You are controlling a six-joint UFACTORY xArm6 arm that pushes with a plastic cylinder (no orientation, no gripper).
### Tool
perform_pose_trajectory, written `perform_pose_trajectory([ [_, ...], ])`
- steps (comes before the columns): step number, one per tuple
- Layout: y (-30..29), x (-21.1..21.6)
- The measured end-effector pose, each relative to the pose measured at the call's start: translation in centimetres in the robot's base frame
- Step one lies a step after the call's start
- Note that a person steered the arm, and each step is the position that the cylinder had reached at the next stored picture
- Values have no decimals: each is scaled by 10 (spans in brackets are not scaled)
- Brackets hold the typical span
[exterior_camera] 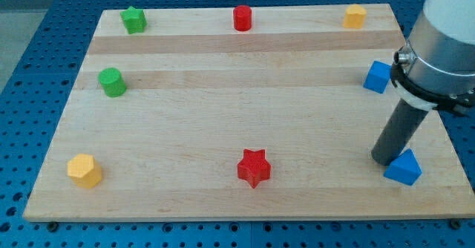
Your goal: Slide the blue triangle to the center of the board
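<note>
Bright, even overhead light, no hard glare on the wooden board (pixel 223 129). Blocks cast only short soft shadows. My rod (pixel 398 131) throws a faint shadow at its base, near right. Focus is sharp across the board; my arm's upper housing (pixel 445 40) looks slightly soft.

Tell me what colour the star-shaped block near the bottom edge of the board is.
Red. The star block shows clearly in the camera view, the only one.

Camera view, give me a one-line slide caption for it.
My tip rests beside the blue triangle block, on its left near the wooden board's bottom-right corner, far from the centre.
</note>
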State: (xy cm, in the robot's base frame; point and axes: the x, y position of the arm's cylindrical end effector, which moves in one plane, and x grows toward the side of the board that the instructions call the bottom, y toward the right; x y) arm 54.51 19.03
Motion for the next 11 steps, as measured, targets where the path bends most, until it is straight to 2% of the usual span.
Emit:
perform_pose_trajectory([
  [1,-2,0],
  [3,-59,26],
  [4,-56,56],
  [5,-28,74],
  [7,35,70],
  [11,37,40],
])
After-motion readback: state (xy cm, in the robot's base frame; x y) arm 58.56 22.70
